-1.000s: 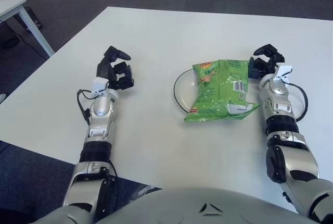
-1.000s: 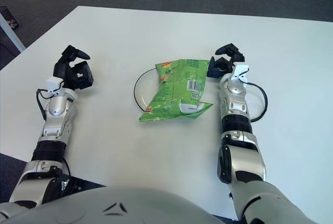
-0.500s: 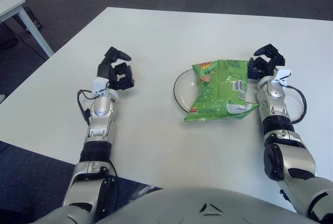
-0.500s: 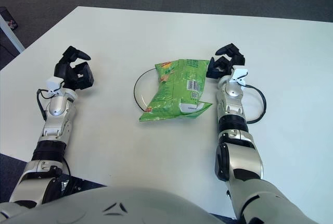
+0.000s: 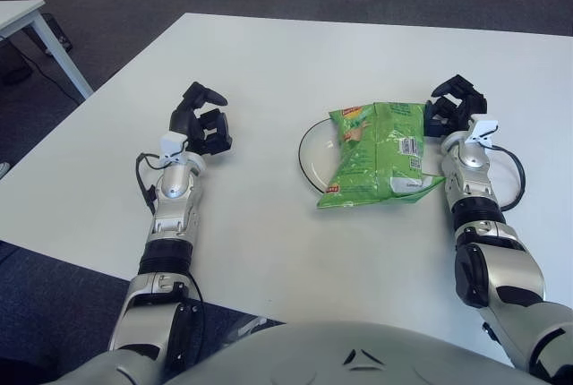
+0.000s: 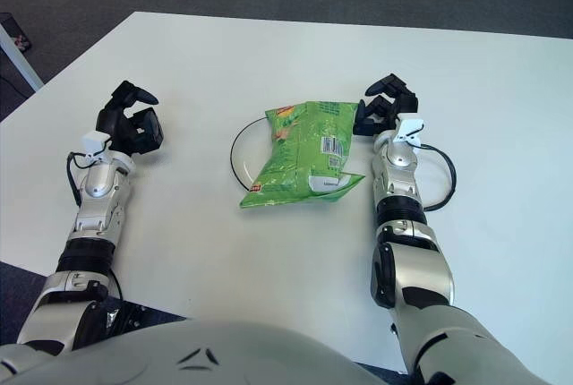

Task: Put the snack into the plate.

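Green snack bag (image 5: 378, 152) lying across clear glass plate (image 5: 309, 154) on white counter (image 5: 269, 63), right hand (image 5: 455, 106) just beside bag's right edge, fingers curled, holding nothing, left hand (image 5: 201, 119) well left of plate, fingers curled, empty

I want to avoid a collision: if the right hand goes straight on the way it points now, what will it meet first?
Probably nothing: the right hand points away from the robot, beside the green snack bag, with only bare white table ahead. Depth is uncertain.

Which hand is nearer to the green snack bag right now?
Right. The right hand sits just beside the snack bag's upper right corner; the left hand is well off to its left across bare table.
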### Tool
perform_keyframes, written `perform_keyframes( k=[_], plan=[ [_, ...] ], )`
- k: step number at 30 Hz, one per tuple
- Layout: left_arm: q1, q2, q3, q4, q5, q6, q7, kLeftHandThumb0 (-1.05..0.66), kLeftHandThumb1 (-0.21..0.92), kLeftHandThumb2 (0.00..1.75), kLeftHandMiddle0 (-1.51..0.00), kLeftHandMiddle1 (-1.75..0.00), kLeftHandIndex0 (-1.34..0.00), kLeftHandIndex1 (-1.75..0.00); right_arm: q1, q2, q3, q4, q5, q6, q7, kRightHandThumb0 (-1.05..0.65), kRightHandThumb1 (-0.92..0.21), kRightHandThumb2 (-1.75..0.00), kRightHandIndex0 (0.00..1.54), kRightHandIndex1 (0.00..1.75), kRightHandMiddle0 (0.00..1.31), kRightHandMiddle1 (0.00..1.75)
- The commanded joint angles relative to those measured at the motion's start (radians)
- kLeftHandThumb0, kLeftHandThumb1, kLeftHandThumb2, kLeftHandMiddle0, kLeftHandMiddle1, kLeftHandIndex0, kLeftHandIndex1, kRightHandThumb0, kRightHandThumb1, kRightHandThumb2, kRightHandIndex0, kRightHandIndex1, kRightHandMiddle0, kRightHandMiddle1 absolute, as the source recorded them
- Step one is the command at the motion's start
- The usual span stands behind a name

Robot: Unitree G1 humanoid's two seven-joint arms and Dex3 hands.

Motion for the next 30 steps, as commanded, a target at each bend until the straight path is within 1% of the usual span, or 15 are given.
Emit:
perform_keyframes(
  k=[1, 5, 8, 13, 19, 23, 29, 30],
  plan=[
    [0.155, -0.078, -0.010, 0.131, -0.010, -0.017, -0.013, -0.44, 0.46, 1.14, -1.12, -1.75, -0.50, -1.75, 0.084, 0.040, 0.004, 0.064, -0.001, 0.043, 0.004, -0.01, 0.09, -1.75, 0.90, 1.75, 0.75, 1.65],
    [0.149, -0.072, -0.006, 0.138, -0.013, -0.021, -0.026, -0.43, 0.46, 1.13, -1.11, -1.75, -0.50, -1.75, 0.086, 0.049, 0.005, 0.053, 0.003, 0.045, 0.001, -0.01, 0.08, -1.75, 0.90, 1.75, 0.73, 1.68],
    [0.148, -0.068, -0.005, 0.139, -0.011, -0.024, -0.032, -0.43, 0.47, 1.12, -1.09, -1.75, -0.49, -1.75, 0.106, 0.068, 0.006, 0.012, 0.010, 0.044, 0.000, -0.01, 0.07, -1.75, 0.89, 1.75, 0.71, 1.70],
    [0.138, -0.059, 0.002, 0.149, 0.004, -0.036, -0.021, -0.43, 0.47, 1.12, -1.09, -1.75, -0.49, -1.75, 0.118, 0.090, 0.002, -0.028, 0.029, 0.045, 0.017, -0.01, 0.06, -1.75, 0.89, 1.74, 0.68, 1.74],
    [0.119, -0.049, 0.007, 0.163, 0.014, -0.039, -0.015, -0.44, 0.44, 1.16, -1.09, -1.75, -0.51, -1.75, 0.117, 0.097, 0.005, -0.047, 0.019, 0.052, 0.010, -0.01, 0.06, -1.74, 0.89, 1.73, 0.67, 1.75],
    [0.105, -0.044, 0.008, 0.178, 0.010, -0.046, -0.024, -0.44, 0.43, 1.17, -1.08, -1.75, -0.52, -1.75, 0.110, 0.094, 0.009, -0.042, 0.004, 0.039, -0.001, -0.01, 0.06, -1.74, 0.89, 1.73, 0.67, 1.75],
    [0.078, -0.041, 0.014, 0.212, 0.005, -0.062, -0.022, -0.45, 0.42, 1.19, -1.07, -1.75, -0.53, -1.75, 0.072, 0.081, 0.010, 0.006, -0.008, 0.028, -0.014, -0.01, 0.06, -1.74, 0.89, 1.73, 0.67, 1.75],
    [0.078, -0.043, 0.016, 0.213, 0.006, -0.066, -0.019, -0.45, 0.41, 1.19, -1.07, -1.75, -0.53, -1.75, 0.069, 0.080, 0.011, 0.012, -0.010, 0.024, -0.016, -0.18, -0.06, -1.62, 1.04, 1.74, 0.67, 1.75]
  ],
)
